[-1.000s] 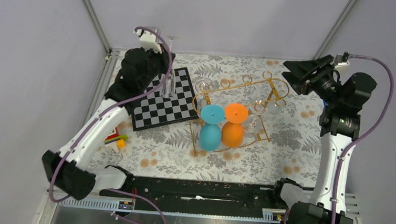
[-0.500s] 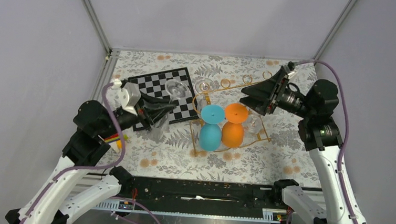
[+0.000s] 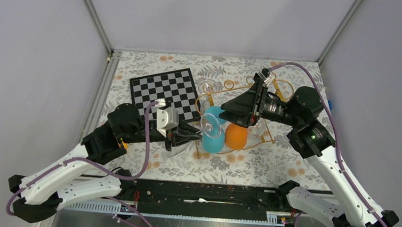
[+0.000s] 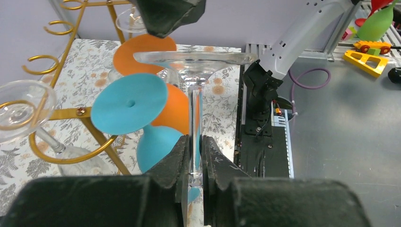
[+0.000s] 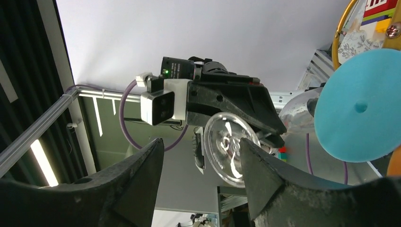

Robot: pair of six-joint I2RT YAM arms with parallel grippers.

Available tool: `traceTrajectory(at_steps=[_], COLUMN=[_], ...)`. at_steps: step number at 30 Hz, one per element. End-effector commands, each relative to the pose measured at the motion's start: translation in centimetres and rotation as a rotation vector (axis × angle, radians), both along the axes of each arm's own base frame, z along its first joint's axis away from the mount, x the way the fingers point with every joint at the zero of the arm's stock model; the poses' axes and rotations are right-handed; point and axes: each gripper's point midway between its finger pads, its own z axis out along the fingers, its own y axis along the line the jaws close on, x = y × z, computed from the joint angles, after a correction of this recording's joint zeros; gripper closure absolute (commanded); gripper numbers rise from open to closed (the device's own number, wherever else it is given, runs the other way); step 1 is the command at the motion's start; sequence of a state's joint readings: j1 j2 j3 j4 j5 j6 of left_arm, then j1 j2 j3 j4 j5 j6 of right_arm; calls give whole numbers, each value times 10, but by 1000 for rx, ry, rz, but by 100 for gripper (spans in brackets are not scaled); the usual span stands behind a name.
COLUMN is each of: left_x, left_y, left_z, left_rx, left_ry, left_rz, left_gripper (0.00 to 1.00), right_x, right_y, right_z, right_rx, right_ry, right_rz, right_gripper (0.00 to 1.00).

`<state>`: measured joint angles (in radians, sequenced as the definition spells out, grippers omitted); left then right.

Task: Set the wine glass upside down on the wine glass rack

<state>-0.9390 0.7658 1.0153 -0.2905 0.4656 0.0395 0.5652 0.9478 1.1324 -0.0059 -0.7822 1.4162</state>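
Top: left tool [image 3: 189, 134] clamped on the clear wine glass [image 3: 209, 126], held sideways over the counter [image 3: 270, 161], foot disc facing the wine glass rack [image 3: 242, 87], right beside the blue glass [image 3: 213, 140] and orange glass [image 3: 235, 137] inverted there. Right tool [image 3: 230, 113] just above them.
Left wrist: fingers [image 4: 175, 161] pinch the stem; right tool's tip near the foot.
Right wrist: jaws spread, nothing held; the glass's foot is framed between them.

Bright, even overhead light, faint shadows; close fingers [image 4: 174, 165] look soft, wine glass [image 4: 194, 59] glints
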Motion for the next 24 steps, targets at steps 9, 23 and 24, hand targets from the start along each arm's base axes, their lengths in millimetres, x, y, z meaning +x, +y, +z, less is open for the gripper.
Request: traceTrajectory(at_steps=[9, 23, 24], left_x=[-2, 18, 20], left_y=[13, 2, 2], left_z=[64, 64, 64], left_rx=[-142, -145, -147], left_ry=[-208, -202, -201], left_rz=[80, 157, 167], left_gripper=[100, 100, 100], right_x=[0, -16, -17], right_y=[-2, 17, 17], right_z=[-7, 15, 17], right_rx=[-27, 81, 88], right_ry=[-23, -38, -41], right_rz=[-58, 86, 89], right_gripper=[31, 44, 46])
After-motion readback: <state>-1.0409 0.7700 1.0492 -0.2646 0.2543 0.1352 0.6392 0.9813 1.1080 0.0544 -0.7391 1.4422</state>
